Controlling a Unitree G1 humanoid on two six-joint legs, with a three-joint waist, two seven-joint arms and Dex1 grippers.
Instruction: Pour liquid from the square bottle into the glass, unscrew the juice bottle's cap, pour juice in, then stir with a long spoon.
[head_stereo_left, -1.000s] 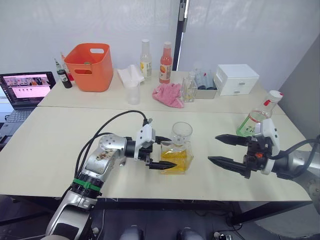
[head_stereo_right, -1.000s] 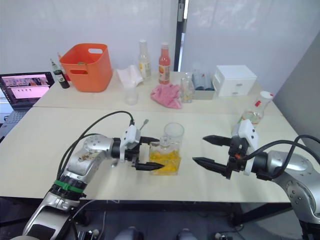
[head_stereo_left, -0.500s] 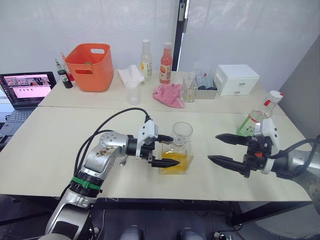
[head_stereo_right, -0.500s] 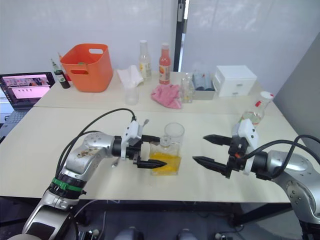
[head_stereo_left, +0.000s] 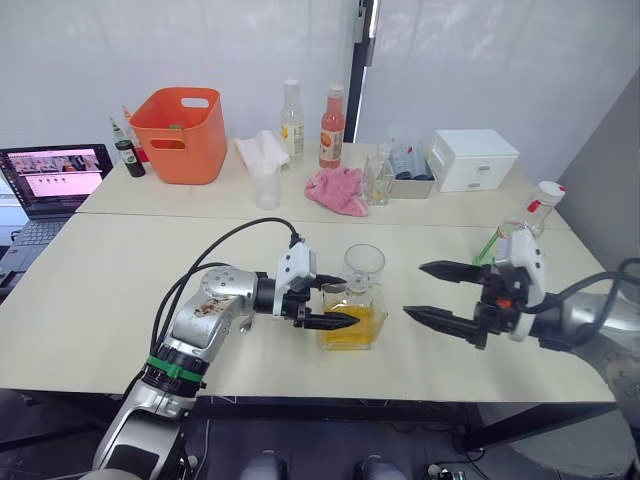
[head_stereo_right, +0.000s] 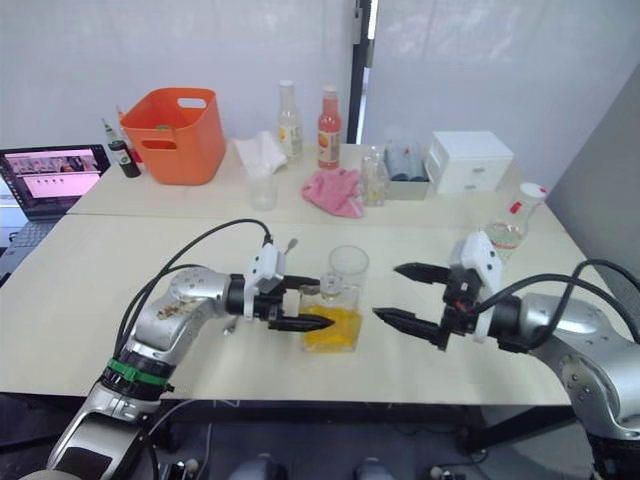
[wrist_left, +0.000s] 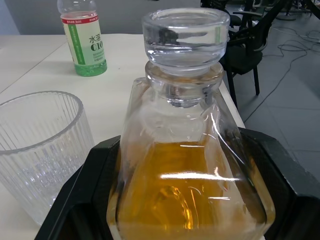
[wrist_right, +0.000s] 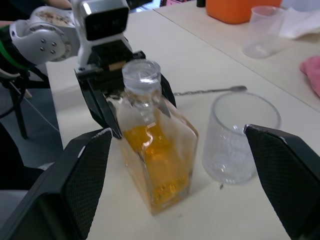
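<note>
An orange basket (head_stereo_left: 180, 133) stands at the far left of the bench (head_stereo_left: 90, 290), with a dark small bottle (head_stereo_left: 127, 157) just left of it and an open laptop (head_stereo_left: 52, 178) further left. Right of the basket lie a white cloth (head_stereo_left: 262, 149), a small clear cup (head_stereo_left: 265, 187), a pale-yellow bottle (head_stereo_left: 291, 120), an orange-red bottle (head_stereo_left: 332, 127) and a pink cloth (head_stereo_left: 337, 190). A white drawer box (head_stereo_left: 472, 158) sits far right.

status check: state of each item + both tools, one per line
square bottle: upright, stopper in, amber liquid roughly half up
glass: upright, empty
juice bottle: upright, cap on
long spoon: lying flat on the table
left tool: fingers either side of the square bottle, contact unclear
right tool: open, holding nothing
laptop: open, screen on
</note>
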